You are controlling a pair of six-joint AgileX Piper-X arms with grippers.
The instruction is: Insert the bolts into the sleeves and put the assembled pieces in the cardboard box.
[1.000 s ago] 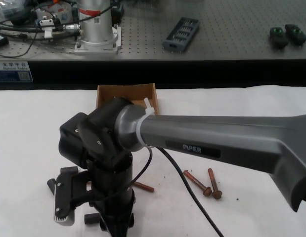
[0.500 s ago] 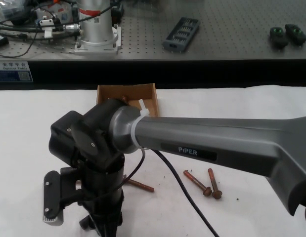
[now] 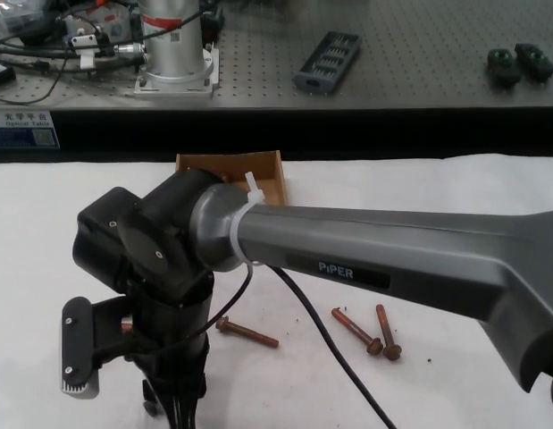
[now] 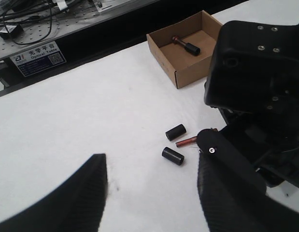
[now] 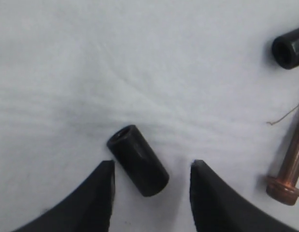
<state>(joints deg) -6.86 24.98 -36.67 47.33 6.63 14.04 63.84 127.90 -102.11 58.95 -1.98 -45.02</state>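
The right arm has swung leftward over the white cloth. The right gripper (image 5: 150, 166) is spread wide, gripping nothing, its fingers either side of a black sleeve (image 5: 138, 160) lying flat. A copper bolt (image 5: 289, 159) lies near. The left gripper (image 4: 151, 193) gapes empty above bare cloth, well apart from the cardboard box (image 4: 188, 72).

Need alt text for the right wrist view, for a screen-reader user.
A black sleeve lies on white cloth between the open jaws of the right gripper. A second sleeve and a copper bolt lie off to one side.
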